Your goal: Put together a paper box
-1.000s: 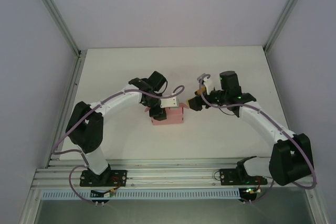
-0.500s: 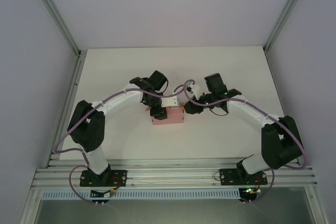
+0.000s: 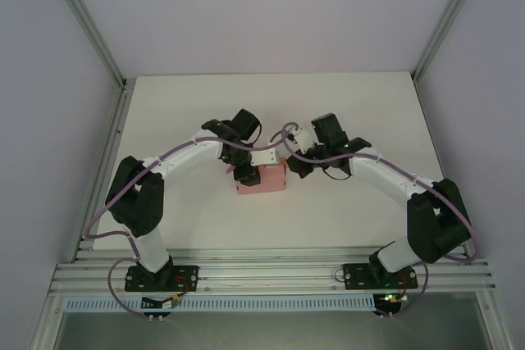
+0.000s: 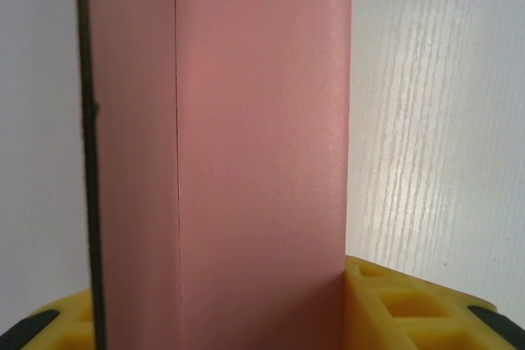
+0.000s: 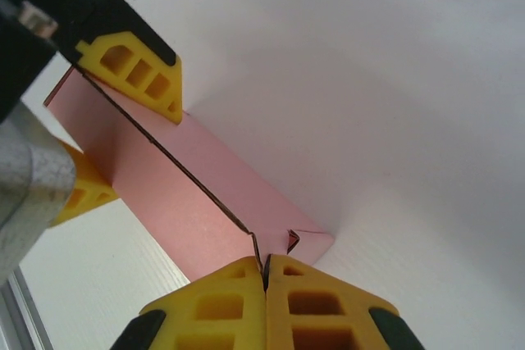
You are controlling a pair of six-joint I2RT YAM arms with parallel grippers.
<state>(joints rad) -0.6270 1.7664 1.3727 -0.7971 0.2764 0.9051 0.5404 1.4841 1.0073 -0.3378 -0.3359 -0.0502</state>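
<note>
Paper box partly under left tool

Hemmed at both ends, the small pink card box sits at mid-bench. The left tool clamps its left end, and the right tool, fingertips pressed together, sits at its right end. We see the white left arm and the white right arm arching in and barring both flanks. The white bench is free behind the box and in the near gap between the arms. Aluminium frame posts and pale walls bound it.
</note>
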